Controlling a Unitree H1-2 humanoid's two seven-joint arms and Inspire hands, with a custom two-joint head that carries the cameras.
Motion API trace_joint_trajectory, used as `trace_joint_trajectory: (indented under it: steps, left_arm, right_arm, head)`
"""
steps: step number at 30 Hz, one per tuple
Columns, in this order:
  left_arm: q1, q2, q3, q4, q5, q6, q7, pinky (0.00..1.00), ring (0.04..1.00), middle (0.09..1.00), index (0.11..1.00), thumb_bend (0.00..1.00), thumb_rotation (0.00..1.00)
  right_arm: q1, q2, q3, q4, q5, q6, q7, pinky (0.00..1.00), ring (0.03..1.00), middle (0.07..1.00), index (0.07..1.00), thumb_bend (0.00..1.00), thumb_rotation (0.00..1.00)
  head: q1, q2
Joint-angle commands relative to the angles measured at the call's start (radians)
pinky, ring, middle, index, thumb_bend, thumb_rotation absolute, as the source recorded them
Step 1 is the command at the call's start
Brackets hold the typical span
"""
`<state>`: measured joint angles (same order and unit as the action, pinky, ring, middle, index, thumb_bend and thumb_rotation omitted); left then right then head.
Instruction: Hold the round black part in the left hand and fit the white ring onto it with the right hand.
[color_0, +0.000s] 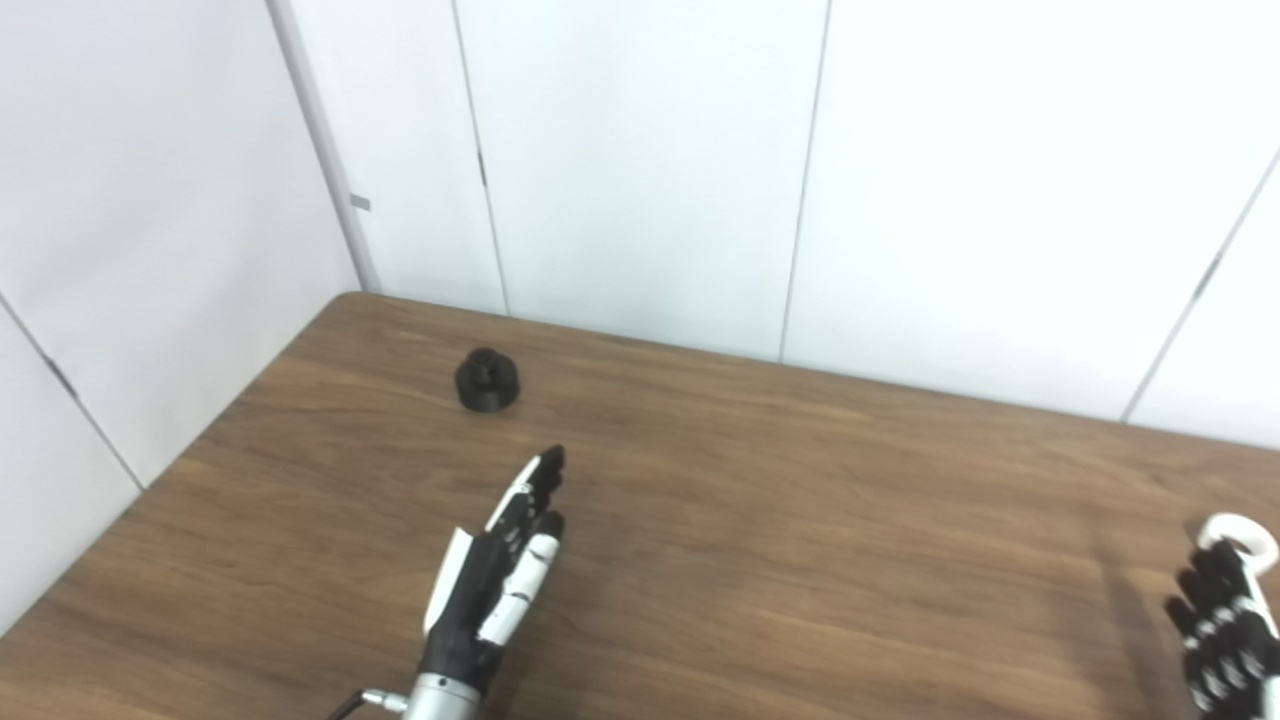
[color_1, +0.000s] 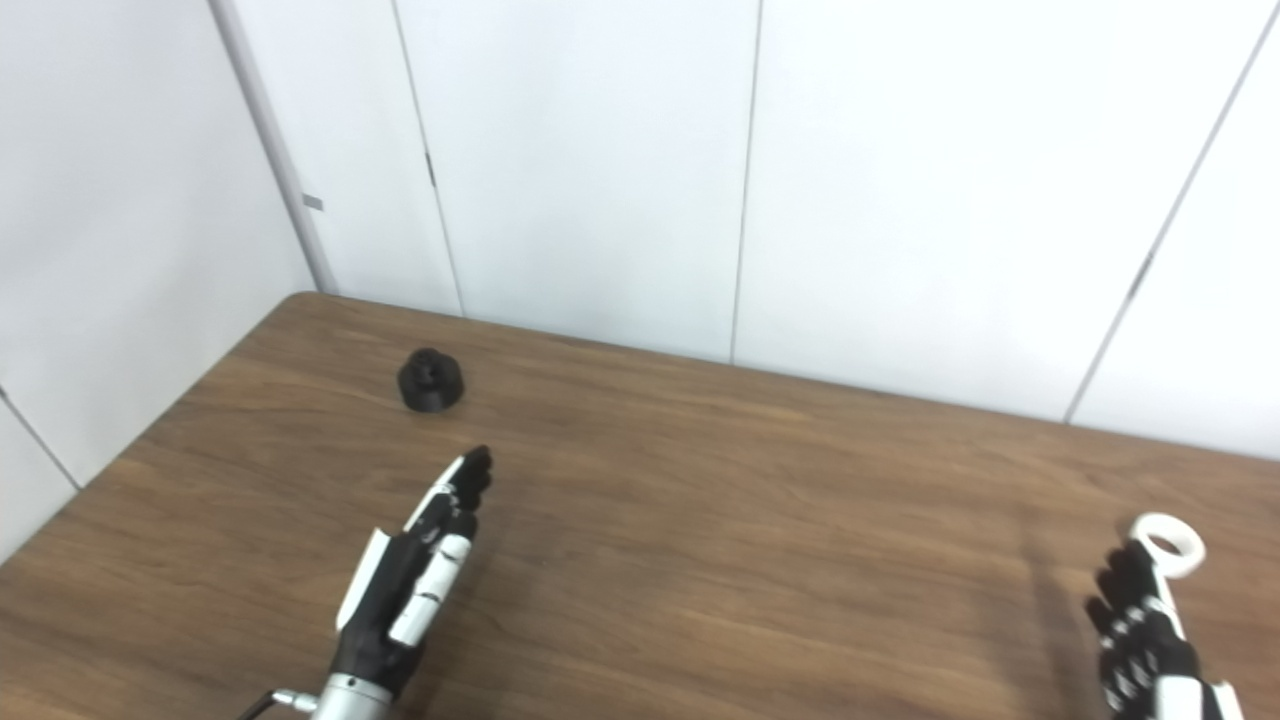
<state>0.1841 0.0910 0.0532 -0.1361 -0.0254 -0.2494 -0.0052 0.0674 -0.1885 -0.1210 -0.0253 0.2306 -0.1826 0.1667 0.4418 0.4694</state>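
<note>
Near far-left table (color_0: 760, 520) corner: round black part (color_0: 488, 380), untouched, just ahead of left hand (color_0: 500, 575), fingers straight, spread slightly, empty, lined up to reach. Far right: white ring (color_1: 1167, 543) at right hand (color_1: 1140, 625) fingertips; contact unclear, prob. staged for pickup.

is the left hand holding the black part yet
No, the left hand is open with its fingers stretched out, short of the black part, which sits alone on the table.

Wooden table (color_0: 760, 520) bearing black part (color_0: 488, 380), white ring (color_1: 1166, 544)
</note>
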Motion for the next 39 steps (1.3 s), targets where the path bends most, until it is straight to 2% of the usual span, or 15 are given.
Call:
trace_joint_trajectory:
  steps: [1,9,12,14,19,22,26,29,33,35,39]
  left_arm:
    - [0.04,-0.07,-0.029,0.097,-0.004,-0.003,0.013,1.0,0.972,0.966,0.962,0.41,0.79]
    - [0.044,-0.066,-0.027,0.088,-0.004,0.009,0.012,1.0,0.977,0.973,0.968,0.42,0.81]
    - [0.05,-0.061,-0.029,0.076,0.01,0.009,0.014,1.0,0.984,0.977,0.97,0.45,0.74]
    - [0.059,-0.061,-0.028,0.059,0.044,0.008,0.027,1.0,0.983,0.972,0.967,0.47,0.65]
    - [0.078,-0.06,-0.019,-0.028,0.123,0.068,0.066,0.96,0.97,0.965,0.959,0.56,0.47]
    - [0.076,-0.041,-0.001,-0.102,0.188,0.139,0.085,0.96,0.961,0.955,0.95,0.59,0.41]
    - [0.065,-0.02,0.026,-0.191,0.203,0.236,0.091,0.93,0.948,0.948,0.938,0.62,0.28]
    - [0.046,0.005,0.046,-0.258,0.239,0.319,0.083,0.94,0.947,0.942,0.933,0.65,0.25]
    - [-0.001,0.057,0.066,-0.345,0.35,0.453,0.065,0.95,0.94,0.928,0.92,0.7,0.25]
    - [-0.028,0.089,0.07,-0.366,0.415,0.519,0.049,0.93,0.933,0.922,0.916,0.74,0.31]
    - [-0.076,0.142,0.072,-0.383,0.517,0.614,0.023,0.88,0.904,0.903,0.903,0.79,0.36]
  right_arm:
    - [0.065,0.018,-0.003,0.128,-0.004,-0.026,-0.001,1.0,0.987,0.989,0.989,0.56,1.0]
    - [0.068,0.024,-0.004,0.117,0.004,-0.022,-0.001,1.0,0.979,0.982,0.987,0.54,1.0]
    - [0.072,0.026,-0.004,0.106,0.0,-0.018,-0.005,1.0,0.974,0.979,0.985,0.53,1.0]
    - [0.076,0.018,0.0,0.105,0.009,-0.03,0.012,1.0,0.981,0.987,0.992,0.52,1.0]
    - [0.088,0.009,-0.003,0.091,0.016,-0.027,0.021,1.0,1.0,1.0,1.0,0.52,1.0]
    - [0.097,0.011,-0.006,0.074,0.013,-0.013,0.016,1.0,0.997,1.0,0.998,0.51,1.0]
    - [0.108,0.008,-0.001,0.061,0.011,-0.011,0.021,1.0,1.0,1.0,1.0,0.51,1.0]
    - [0.113,0.009,0.002,0.059,0.003,-0.015,0.019,1.0,1.0,1.0,1.0,0.53,1.0]
    - [0.111,0.015,0.001,0.065,0.003,-0.021,0.016,1.0,1.0,1.0,1.0,0.53,1.0]
    - [0.109,0.015,0.001,0.069,0.004,-0.023,0.018,1.0,1.0,1.0,1.0,0.55,1.0]
    - [0.108,0.018,0.001,0.072,-0.001,-0.024,0.013,1.0,1.0,1.0,0.999,0.54,1.0]
  head:
    - [-0.003,-0.002]
    - [-0.031,0.008]
    - [-0.043,0.012]
    - [-0.047,0.019]
    - [-0.051,0.026]
    - [-0.049,0.029]
    - [-0.047,0.031]
    - [-0.047,0.03]
    - [-0.046,0.029]
    - [-0.047,0.029]
    - [-0.049,0.028]
